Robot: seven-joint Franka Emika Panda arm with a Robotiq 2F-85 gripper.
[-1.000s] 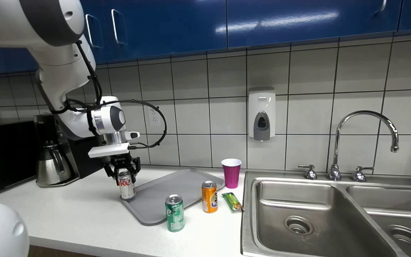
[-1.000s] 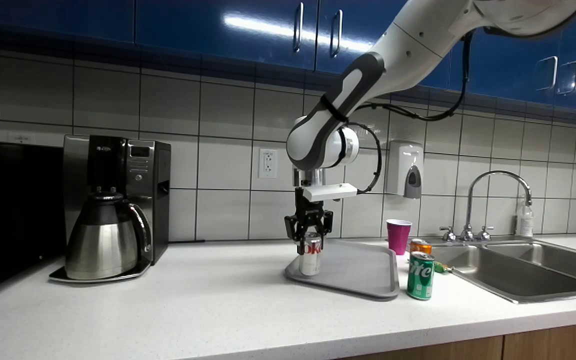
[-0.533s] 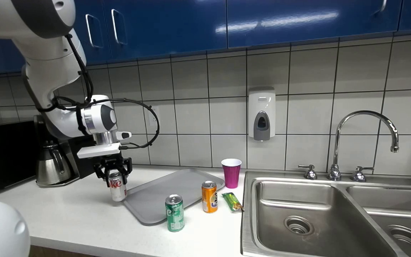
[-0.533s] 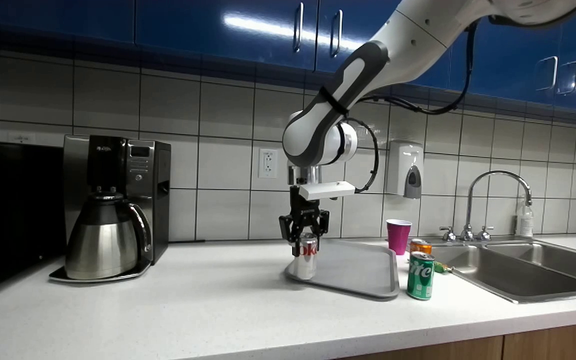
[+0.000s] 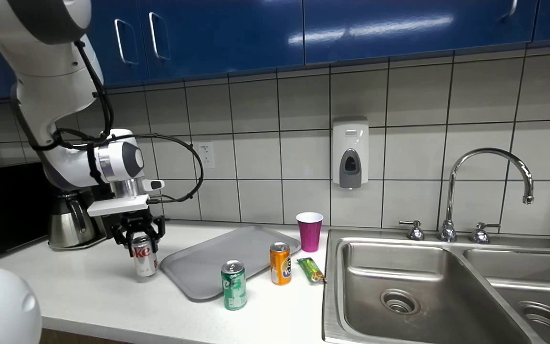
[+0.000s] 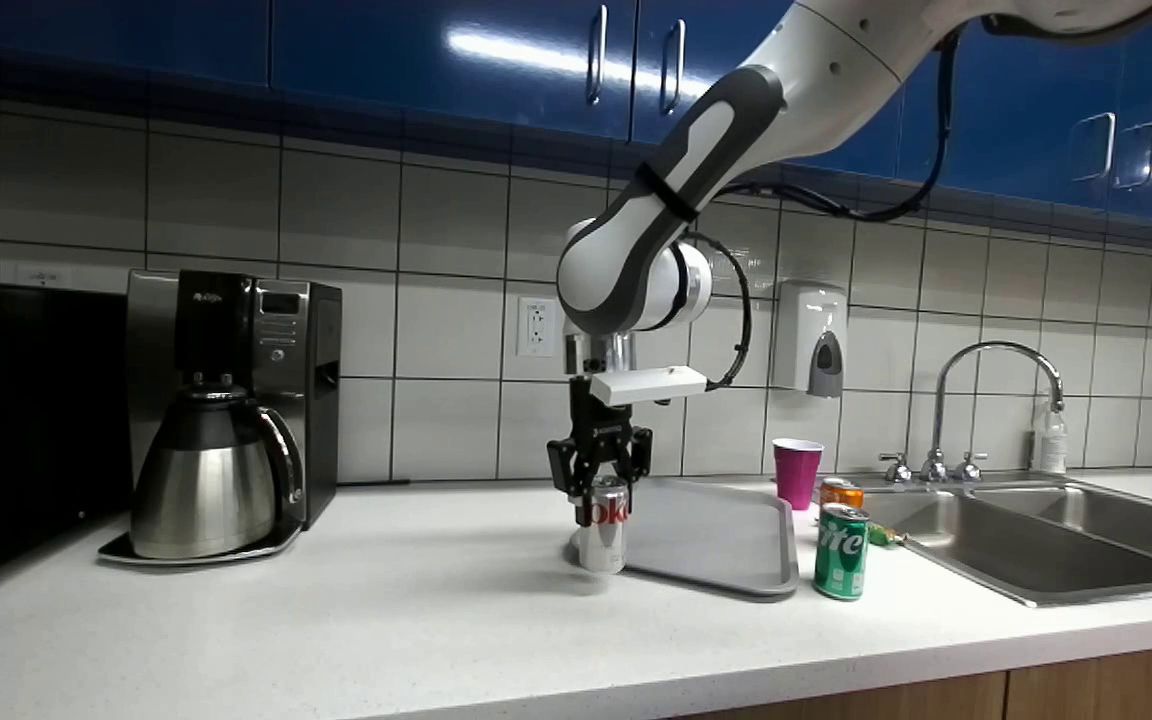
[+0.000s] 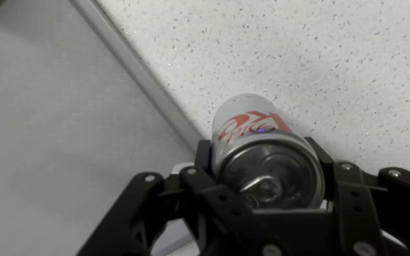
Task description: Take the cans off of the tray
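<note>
The tool (image 5: 142,248) has the silver can (image 5: 145,263) gripped, off the tray (image 5: 229,255) and just beside it, whether touching the table (image 5: 108,296) I can't tell! Green can (image 5: 234,286) and orange can (image 5: 280,265) already stand on the table, so placing and releasing this one looks like all that's left.

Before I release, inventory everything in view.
tray: 1, grey, on counter
silver can: 1, silver-red, in gripper, off tray
green can: 1, green, beside tray
orange can: 1, orange, beside tray
cup: 1, magenta, beside tray
packet: 1, green, near sink
sink: 1, steel, in counter
faucet: 1, chrome, on sink
bottle: 1, whitish, near sink
dispenser: 1, white, on wall
coffeemaker: 1, black-silver, on counter
box: 1, black, beside coffeemaker
cabinets: several, blue, overhead
gripper: 1, black, holding silver can
arm: 1, white, above counter
</note>
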